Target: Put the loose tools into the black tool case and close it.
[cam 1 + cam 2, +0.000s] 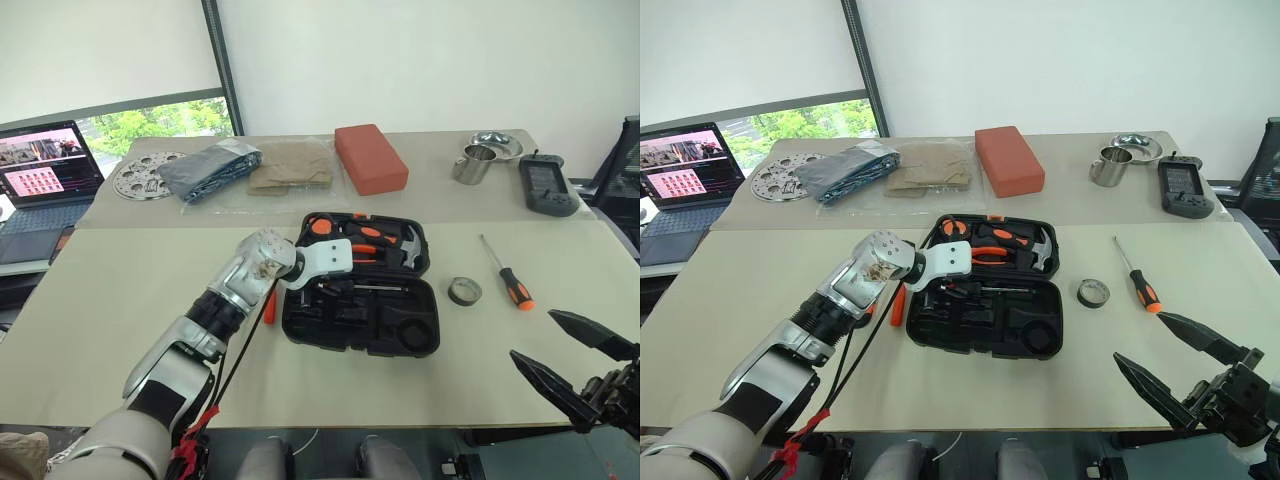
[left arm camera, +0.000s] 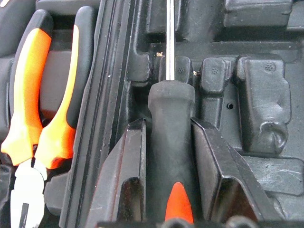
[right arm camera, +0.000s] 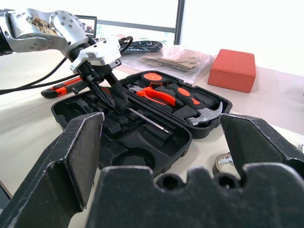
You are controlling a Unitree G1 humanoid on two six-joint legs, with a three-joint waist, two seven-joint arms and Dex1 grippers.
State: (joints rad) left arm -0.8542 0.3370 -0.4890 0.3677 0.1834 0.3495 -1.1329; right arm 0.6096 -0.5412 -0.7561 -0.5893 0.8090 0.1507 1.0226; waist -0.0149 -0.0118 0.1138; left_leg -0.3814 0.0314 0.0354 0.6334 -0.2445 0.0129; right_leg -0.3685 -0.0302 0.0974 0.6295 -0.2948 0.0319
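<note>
**Screwdriver held over the open case**

The black tool case lies open on the table, with pliers and a hammer in its far half. The left gripper squeezes a screwdriver by its handle, shaft lying over the case's slots. A utility knife lies just beside the case. A tape roll and a second screwdriver lie on the other side. The right gripper hangs wide open, holding nothing.

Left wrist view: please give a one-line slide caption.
Left tool shut on black-handled screwdriver, shaft over the black moulded-plastic case's slots, beside orange-handled pliers.
</note>
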